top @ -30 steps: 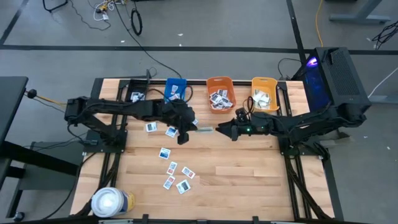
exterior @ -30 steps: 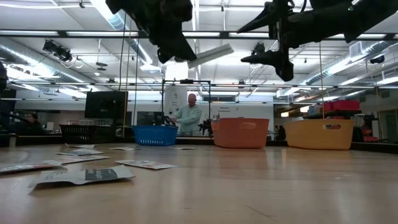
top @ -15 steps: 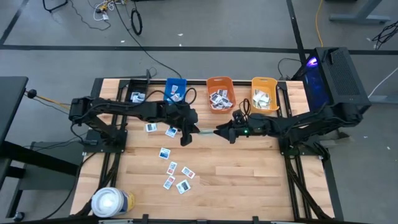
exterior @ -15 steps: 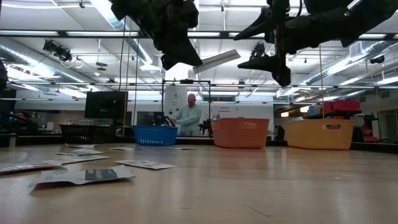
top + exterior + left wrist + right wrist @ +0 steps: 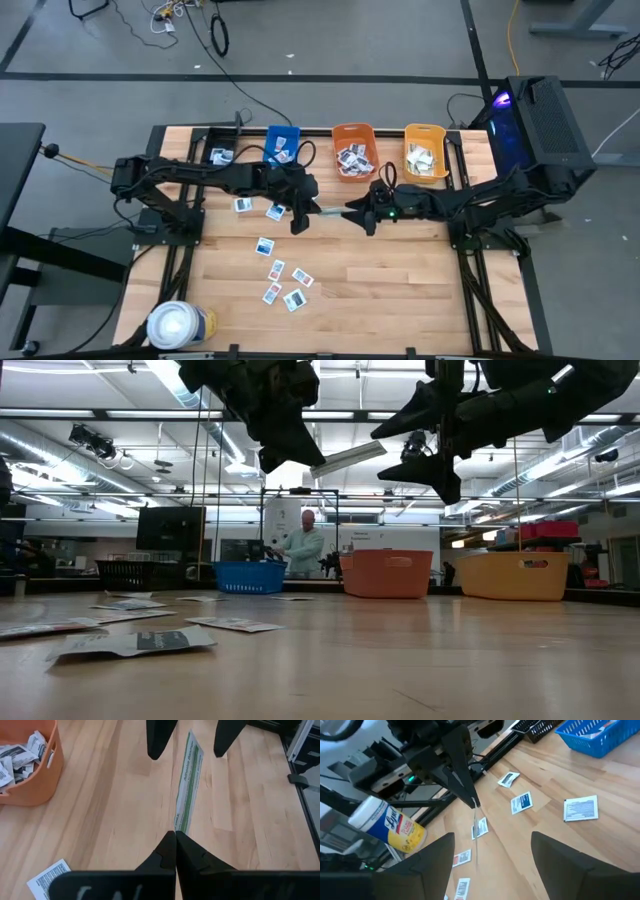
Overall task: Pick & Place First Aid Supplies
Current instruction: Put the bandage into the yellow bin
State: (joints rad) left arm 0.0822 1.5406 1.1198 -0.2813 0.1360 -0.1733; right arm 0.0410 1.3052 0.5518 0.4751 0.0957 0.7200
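Left pincer [image 5: 175,834] pinches greenish strip [image 5: 187,782] aloft; right pincer [image 5: 352,212] gapes around it.

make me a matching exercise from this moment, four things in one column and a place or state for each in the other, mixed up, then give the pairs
Things:
1. left gripper
2. right gripper
3. long green strip
4. white-lidded wipes tub

Places or states:
A. open, its fingers either side of the strip's far end
B. standing at the table's near left corner
C. shut on one end of the strip, above the table
D. held in the air between the two arms

Pairs: 1-C, 2-A, 3-D, 4-B
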